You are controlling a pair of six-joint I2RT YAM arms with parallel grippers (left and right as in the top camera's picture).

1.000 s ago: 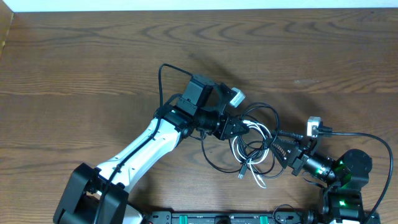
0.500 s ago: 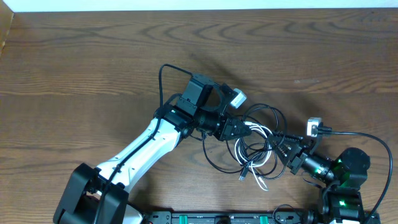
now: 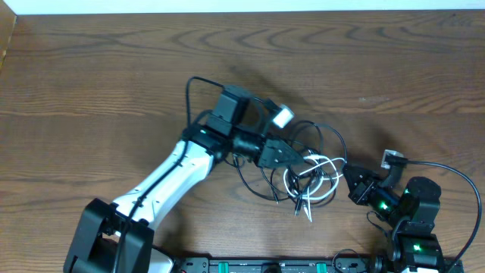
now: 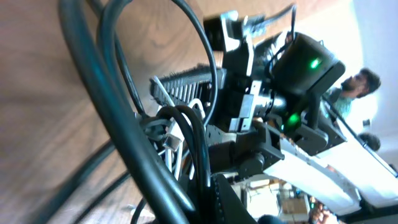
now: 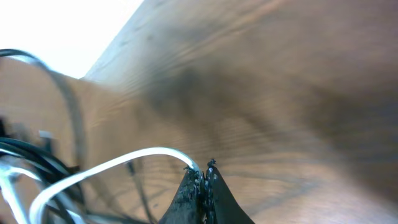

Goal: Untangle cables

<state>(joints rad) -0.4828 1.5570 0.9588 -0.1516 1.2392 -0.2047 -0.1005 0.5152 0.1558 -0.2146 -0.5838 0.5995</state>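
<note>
Pull-apart step — right pincer [image 5: 204, 171] touches white cable [image 5: 152, 150], left pincer [image 3: 295, 157] unreadable amid black cables [image 4: 143, 155] — next: draw outward gently.

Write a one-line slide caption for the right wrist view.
Right tool touches a white cable over the wooden table, black cables blurred at left.
</note>
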